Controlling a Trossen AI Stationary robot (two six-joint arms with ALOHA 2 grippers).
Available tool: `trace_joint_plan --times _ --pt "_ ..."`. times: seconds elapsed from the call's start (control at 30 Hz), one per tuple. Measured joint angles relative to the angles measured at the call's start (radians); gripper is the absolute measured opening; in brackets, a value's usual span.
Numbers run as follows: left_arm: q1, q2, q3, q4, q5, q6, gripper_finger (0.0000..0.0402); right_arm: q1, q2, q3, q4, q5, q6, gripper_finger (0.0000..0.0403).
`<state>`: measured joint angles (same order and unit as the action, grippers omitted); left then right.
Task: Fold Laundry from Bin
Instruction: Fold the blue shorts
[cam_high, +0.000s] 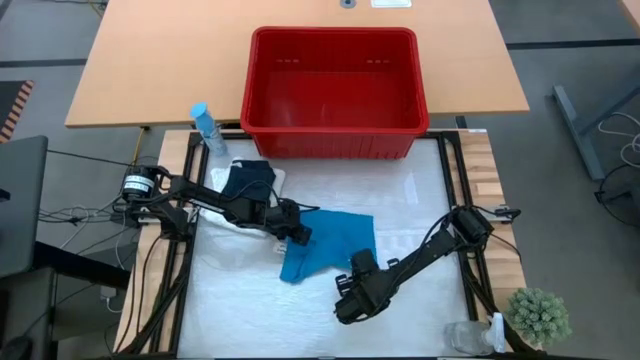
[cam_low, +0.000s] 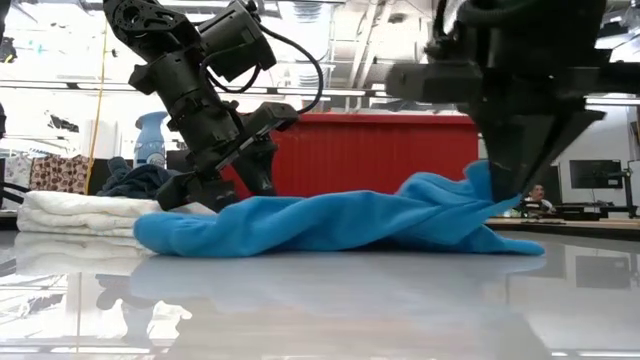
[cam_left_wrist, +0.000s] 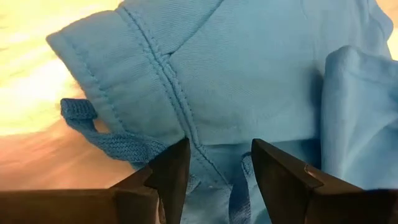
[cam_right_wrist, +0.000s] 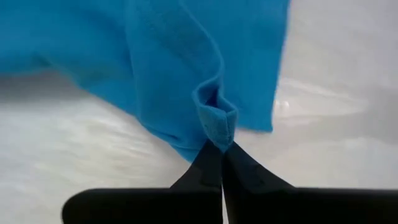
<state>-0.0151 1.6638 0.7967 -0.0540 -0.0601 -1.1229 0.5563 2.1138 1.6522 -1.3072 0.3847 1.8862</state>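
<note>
Counter (cam_high: 430, 300) has a glossy white top w/ wood-slat edges (cam_high: 500, 215) and a dark frame. Behind it sits a light wood desk (cam_high: 150, 70) over a grey floor (cam_high: 560, 20). Blue spray bottle (cam_high: 207, 128) stands at the counter's far left corner, a small green plant (cam_high: 540, 315) at the near right corner, w/ a clear container (cam_high: 470, 337) just beside it. Cables (cam_high: 75, 213) trail off the left side; a black-yellow striped strip (cam_high: 18, 105) shows at far left. Low view: bright ceiling lights (cam_low: 340, 60), the blue bottle (cam_low: 150, 135), patterned fabric (cam_low: 58, 172) at left, a dark screen (cam_low: 590, 173) and a person (cam_low: 538, 198) far right.
</note>
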Motion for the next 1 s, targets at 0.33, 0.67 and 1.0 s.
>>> trace_joint_plan --times 0.33,0.67,1.0 --pt "-0.006 0.0 0.0 -0.003 0.002 0.013 0.0169 0.002 0.001 -0.073 0.033 -0.136 0.081 0.0056" --pt "-0.006 -0.002 0.0 -0.011 -0.005 0.042 0.0169 0.014 -0.035 -0.074 0.024 -0.137 0.039 0.0157" --pt "-0.007 -0.001 0.0 -0.008 0.002 0.058 0.0169 0.027 -0.203 -0.041 0.039 0.194 -0.303 0.024"
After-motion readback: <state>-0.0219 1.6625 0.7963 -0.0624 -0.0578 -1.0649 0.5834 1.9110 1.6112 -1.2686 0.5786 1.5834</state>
